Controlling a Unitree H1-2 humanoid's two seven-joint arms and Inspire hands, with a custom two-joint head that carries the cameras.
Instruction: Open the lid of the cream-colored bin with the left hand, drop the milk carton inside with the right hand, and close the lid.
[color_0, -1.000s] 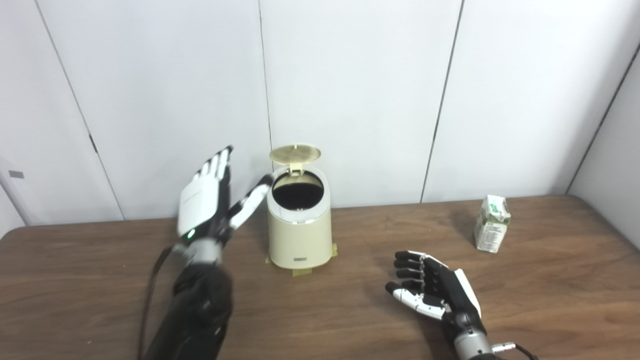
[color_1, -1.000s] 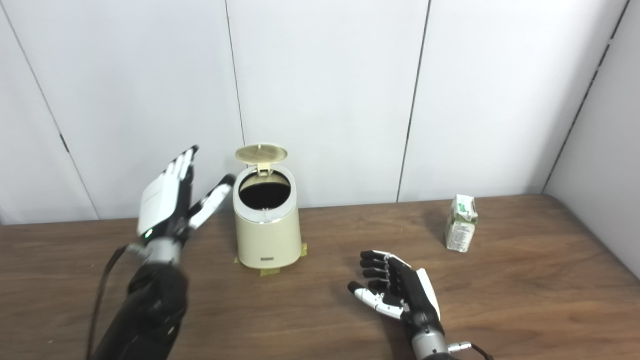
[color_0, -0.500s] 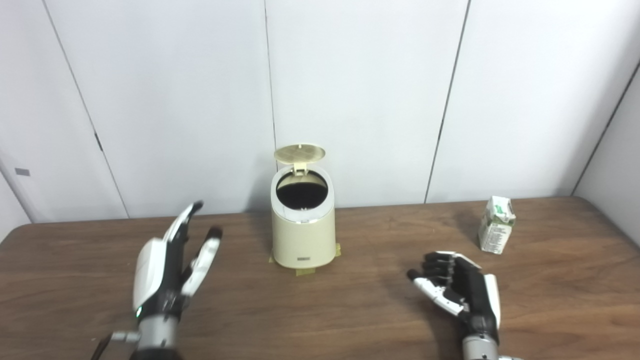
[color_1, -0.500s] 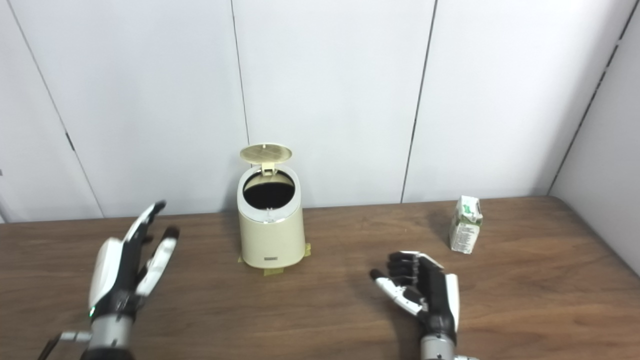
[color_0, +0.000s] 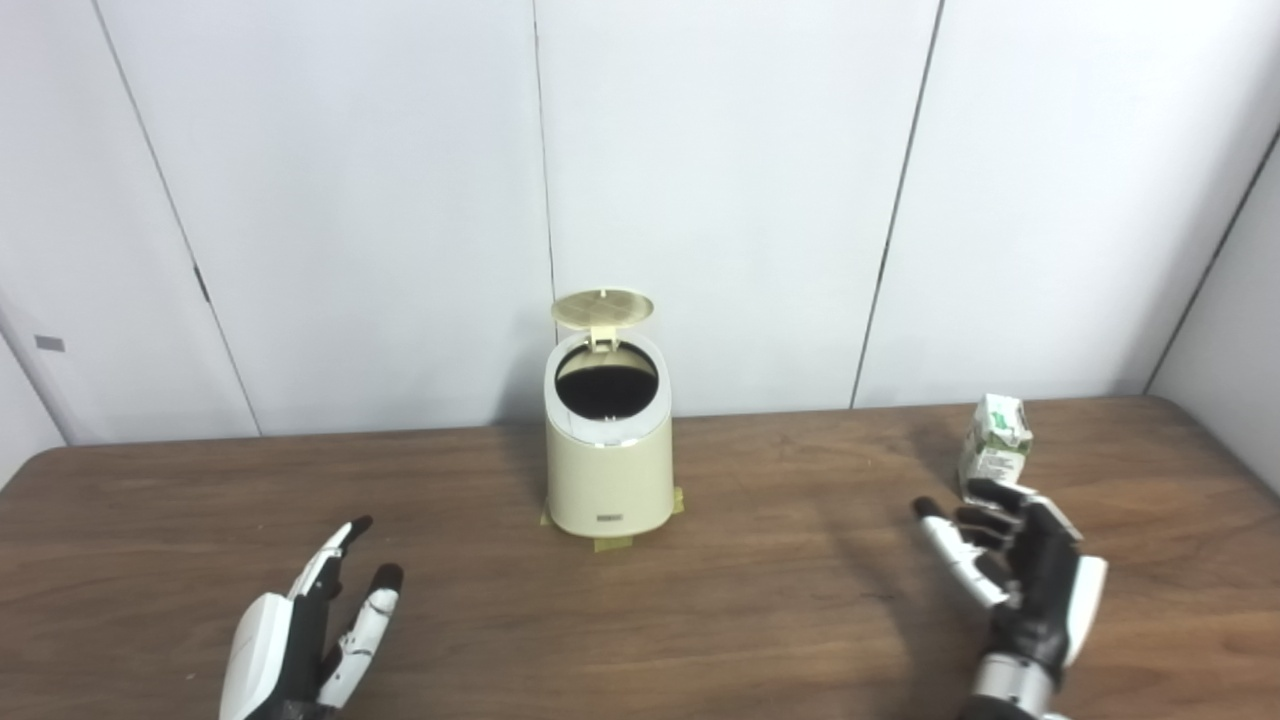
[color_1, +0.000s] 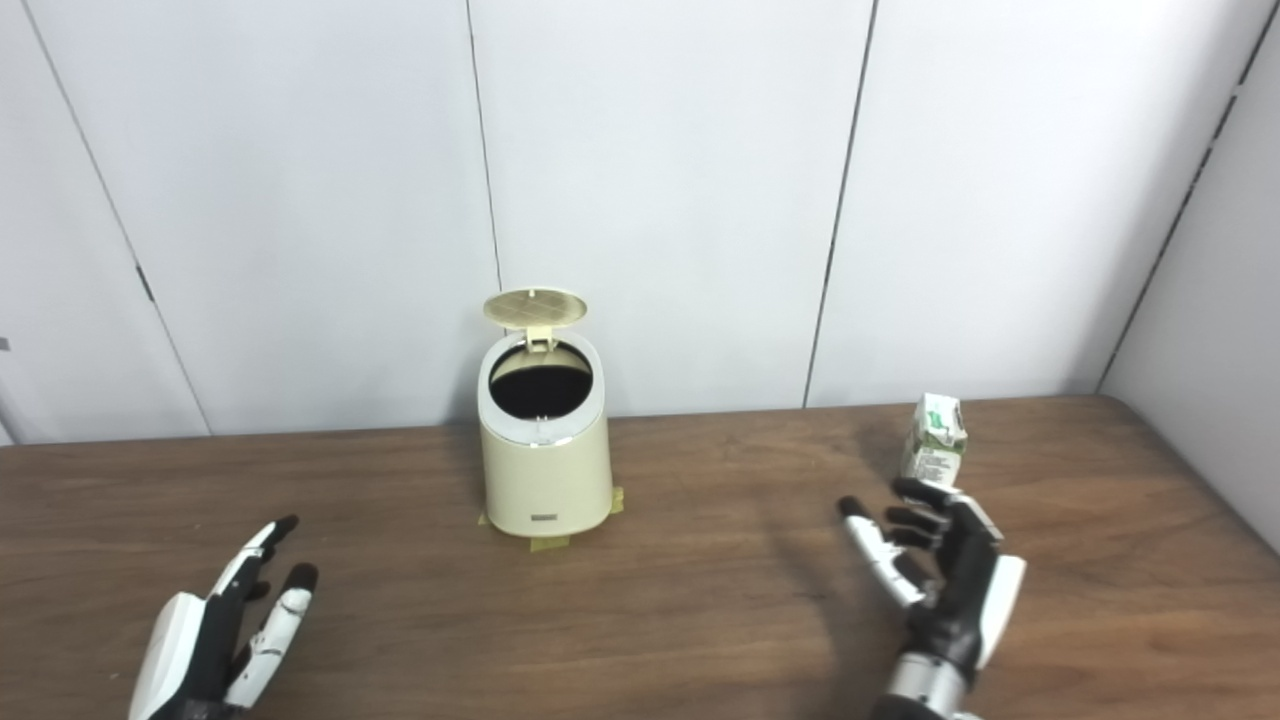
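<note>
getting ready to pick up the milk carton

the milk carton (color_0: 993, 446) stands upright near the back right part of the table (color_0: 760, 600), well apart from the cream-colored bin (color_0: 608, 462). the bin sits in the middle near the wall, with bits of tape under it. its lid (color_0: 602, 307) is tipped up at the back, so the dark hole on top is open and ready.

the step now looks like grabbing the carton. to do it well, the right hand (color_0: 1015, 570) should go a bit more forward, put its fingers on one side of the carton and its thumb on the other, and squeeze softly. the carton looks light and tall, so a bump could knock it over. it is best to close around the middle of it, not the top.

the right hand is just in front of the carton, not touching it as far as i can tell. it is raised, palm turned inward, fingers apart and a bit curled, holding nothing.

the left hand (color_0: 305, 640) is low at the near left edge, far from the bin. its fingers are straight and apart, and it holds nothing too.
</note>
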